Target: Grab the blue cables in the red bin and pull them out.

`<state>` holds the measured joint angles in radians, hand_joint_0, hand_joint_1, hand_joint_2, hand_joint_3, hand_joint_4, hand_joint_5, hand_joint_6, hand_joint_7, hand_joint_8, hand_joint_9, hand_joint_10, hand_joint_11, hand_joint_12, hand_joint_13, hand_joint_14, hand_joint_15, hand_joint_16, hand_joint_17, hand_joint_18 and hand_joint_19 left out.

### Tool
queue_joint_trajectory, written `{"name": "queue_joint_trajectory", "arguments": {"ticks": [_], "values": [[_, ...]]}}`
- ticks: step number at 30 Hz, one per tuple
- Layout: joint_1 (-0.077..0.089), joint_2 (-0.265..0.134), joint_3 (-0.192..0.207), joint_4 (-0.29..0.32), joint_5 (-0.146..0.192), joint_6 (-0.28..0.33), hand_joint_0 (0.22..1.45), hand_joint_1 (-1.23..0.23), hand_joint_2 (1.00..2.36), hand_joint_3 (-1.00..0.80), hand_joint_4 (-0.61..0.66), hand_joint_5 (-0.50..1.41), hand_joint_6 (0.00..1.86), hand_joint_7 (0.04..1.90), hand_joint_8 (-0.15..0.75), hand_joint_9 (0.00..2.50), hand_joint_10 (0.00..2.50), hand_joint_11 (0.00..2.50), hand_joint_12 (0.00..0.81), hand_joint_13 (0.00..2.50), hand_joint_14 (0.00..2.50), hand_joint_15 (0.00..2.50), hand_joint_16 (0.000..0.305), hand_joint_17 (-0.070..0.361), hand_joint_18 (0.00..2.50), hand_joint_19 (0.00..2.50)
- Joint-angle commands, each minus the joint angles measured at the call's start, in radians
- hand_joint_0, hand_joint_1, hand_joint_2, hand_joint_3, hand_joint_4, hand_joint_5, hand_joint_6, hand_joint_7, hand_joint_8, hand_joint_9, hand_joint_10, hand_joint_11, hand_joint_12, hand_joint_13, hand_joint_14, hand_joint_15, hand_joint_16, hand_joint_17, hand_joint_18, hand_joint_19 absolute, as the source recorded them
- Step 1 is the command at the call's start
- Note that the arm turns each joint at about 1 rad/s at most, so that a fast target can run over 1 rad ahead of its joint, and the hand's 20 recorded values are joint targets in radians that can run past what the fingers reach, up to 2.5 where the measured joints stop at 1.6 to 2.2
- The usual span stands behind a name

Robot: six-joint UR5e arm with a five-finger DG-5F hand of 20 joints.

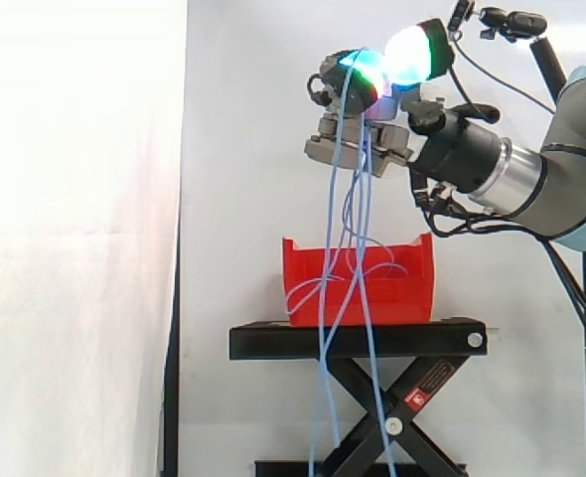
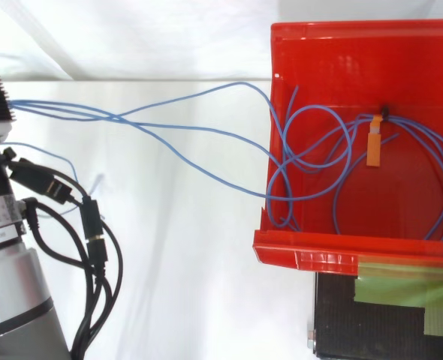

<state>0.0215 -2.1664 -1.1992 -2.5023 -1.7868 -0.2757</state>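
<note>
The hand [image 1: 392, 151], raised above the red bin [image 1: 412, 288], grasps the blue cables [image 1: 353, 214], which run at a slant into the bin and down past the black stand [image 1: 273, 341].

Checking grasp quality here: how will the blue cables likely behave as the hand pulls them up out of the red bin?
Probably floppy: the blue cables hang limp from the hand, with strands trailing down past the stand. Likely light, being thin. They may drag out as one tangle, since loops cross in the red bin and meet at an orange tag.
</note>
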Motion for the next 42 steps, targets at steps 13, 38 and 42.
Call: {"name": "queue_joint_trajectory", "arguments": {"ticks": [13, 38, 42], "values": [[-0.002, 0.0, -0.072, 0.212, 0.029, -0.009, 0.8, -1.01, 1.0, -1.0, 0.24, 0.98, 0.32, 0.75, 0.294, 1.52, 0.01, 1.98, 0.298, 1.11, 2.5, 0.52, 0.041, 0.091, 1.1, 1.52], [-0.003, -0.001, -0.076, 0.352, 0.024, -0.185, 0.8, -1.01, 1.0, -1.0, 0.24, 0.98, 0.31, 0.75, 0.291, 1.52, 0.01, 2.0, 0.297, 1.11, 2.5, 0.52, 0.04, 0.091, 1.1, 1.5], [-0.006, -0.007, -0.074, 0.349, 0.024, -0.196, 0.8, -1.01, 1.0, -1.0, 0.24, 0.98, 0.31, 0.75, 0.292, 1.52, 0.01, 1.99, 0.295, 1.11, 2.5, 0.52, 0.041, 0.092, 1.1, 1.51]]}}
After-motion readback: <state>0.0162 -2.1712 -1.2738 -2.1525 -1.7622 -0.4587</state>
